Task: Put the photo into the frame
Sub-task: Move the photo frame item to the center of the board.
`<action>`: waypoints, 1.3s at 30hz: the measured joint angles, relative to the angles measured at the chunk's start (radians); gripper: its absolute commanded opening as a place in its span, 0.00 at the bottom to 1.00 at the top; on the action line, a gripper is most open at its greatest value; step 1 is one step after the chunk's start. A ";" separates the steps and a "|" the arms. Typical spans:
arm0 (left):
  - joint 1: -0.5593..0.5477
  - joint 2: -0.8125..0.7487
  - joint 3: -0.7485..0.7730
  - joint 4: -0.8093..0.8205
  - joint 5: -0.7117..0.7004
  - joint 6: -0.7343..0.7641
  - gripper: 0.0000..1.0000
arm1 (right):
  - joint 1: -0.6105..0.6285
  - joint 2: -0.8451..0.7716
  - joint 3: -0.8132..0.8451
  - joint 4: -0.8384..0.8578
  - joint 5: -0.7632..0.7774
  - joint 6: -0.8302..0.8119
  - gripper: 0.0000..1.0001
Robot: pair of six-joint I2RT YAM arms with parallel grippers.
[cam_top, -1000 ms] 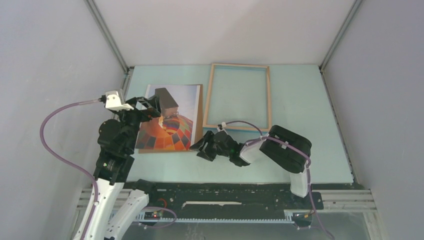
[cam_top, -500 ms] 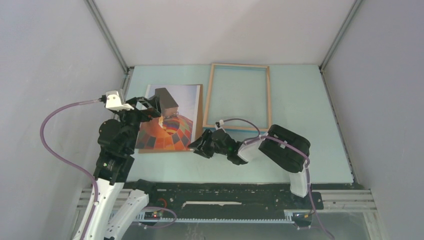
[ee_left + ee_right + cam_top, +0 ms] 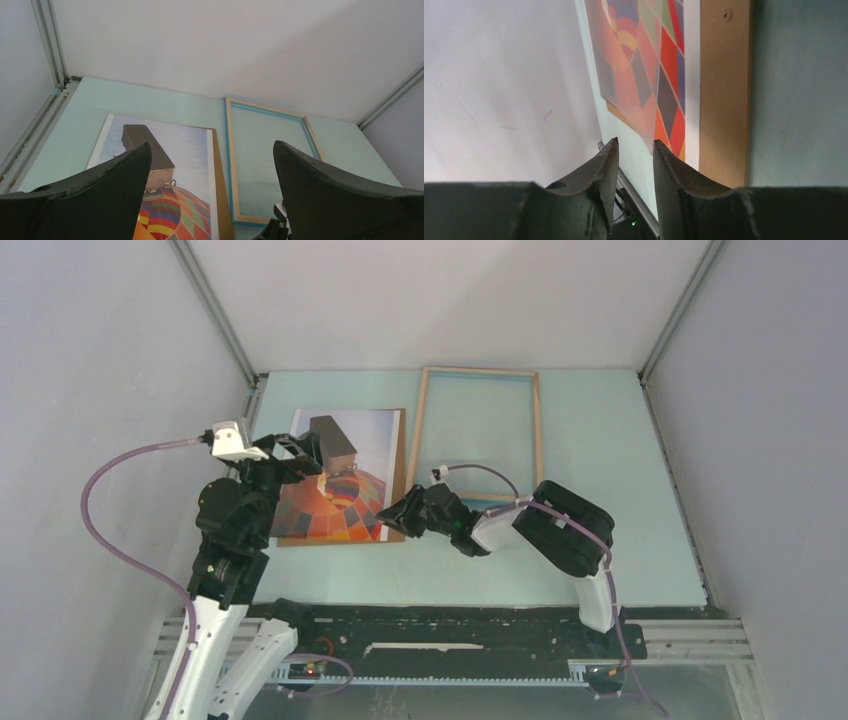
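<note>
Surfaces: The table (image 3: 620,470) has a matte, pale green top. White walls enclose it on three sides, with metal rails in the two far corners.

Task items: The photo (image 3: 372,445) is a thin, glossy rectangular print. It lies face up on the left half of the table, toward the far edge. I see a dark basket on pale sky and a balloon of orange, red and multicoloured panels. It rests on a plain brown backing board (image 3: 401,472), which shows as a strip along the photo's right and near edges. In the right wrist view this strip is flat and fibrous, with one small fastener in it. The frame (image 3: 537,435) is an open rectangle of light wood rails with a turquoise inner edge. It lies flat at the middle of the far edge, just beside the board's right side. The table top shows through its opening.

Jaws: The left gripper (image 3: 211,144) hovers over the photo's left part with its jaws spread wide and holding nothing. The right gripper (image 3: 634,146) sits low at the photo's near right corner, between board and frame. Its jaws stand a narrow gap apart. A clear sheet's corner looks lifted off the print just beyond the tips. I cannot tell whether it lies inside the gap, and I see nothing pinched.

Obstructions: The left arm covers the photo's left edge from above.
</note>
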 measured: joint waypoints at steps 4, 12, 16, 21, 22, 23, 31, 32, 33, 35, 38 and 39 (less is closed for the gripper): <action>-0.001 0.002 0.000 0.000 0.000 0.005 1.00 | -0.017 0.054 0.038 0.000 -0.010 0.005 0.23; -0.023 0.016 0.000 0.000 0.003 0.005 1.00 | -0.048 0.116 0.097 -0.002 -0.053 -0.017 0.00; -0.024 0.033 0.000 0.000 0.007 0.003 1.00 | -0.077 0.093 0.100 -0.058 -0.079 -0.106 0.00; -0.024 0.046 0.000 0.001 0.021 -0.005 1.00 | -0.106 -0.061 0.084 -0.211 -0.102 -0.263 0.00; -0.024 0.048 0.000 0.002 0.026 -0.006 1.00 | -0.109 -0.104 0.073 -0.233 -0.103 -0.289 0.00; -0.024 0.051 0.000 0.002 0.030 -0.011 1.00 | -0.112 -0.161 0.048 -0.249 -0.109 -0.318 0.00; -0.024 0.076 0.000 0.006 0.055 -0.031 1.00 | -0.122 -0.420 -0.191 -0.305 -0.195 -0.428 0.00; -0.024 0.079 0.000 0.007 0.056 -0.031 1.00 | -0.122 -0.435 -0.240 -0.304 -0.201 -0.432 0.00; -0.024 0.081 0.000 0.008 0.058 -0.032 1.00 | -0.123 -0.444 -0.282 -0.308 -0.206 -0.436 0.00; -0.024 0.084 0.000 0.008 0.061 -0.032 1.00 | -0.127 -0.446 -0.338 -0.320 -0.221 -0.448 0.00; -0.024 0.089 0.000 0.009 0.063 -0.032 1.00 | -0.142 -0.426 -0.354 -0.306 -0.262 -0.457 0.08; -0.024 0.090 0.000 0.008 0.063 -0.033 1.00 | -0.148 -0.415 -0.354 -0.285 -0.278 -0.458 0.11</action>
